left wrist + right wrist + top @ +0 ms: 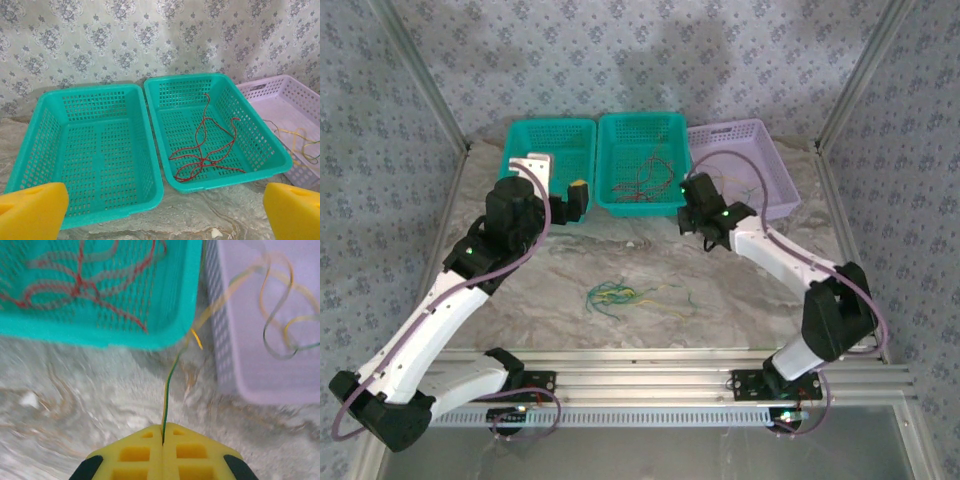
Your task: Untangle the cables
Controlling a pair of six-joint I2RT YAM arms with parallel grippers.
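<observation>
Your right pincer (163, 436) is pinching a single green-and-yellow wire (169, 385) well above the bench (75, 405). The strand is running up between the middle teal basket (125, 337) and the lilac basket (227, 360), seemingly over the lilac wall. Your left pincer (165, 212) is hanging wide, holding nothing. Red wires (205, 150) are lying in the teal basket, and a loose tangle (620, 294) is lying mid-bench. Pulling away now is risking dragging the lilac basket's strands out, or the thin wire slipping free.
</observation>
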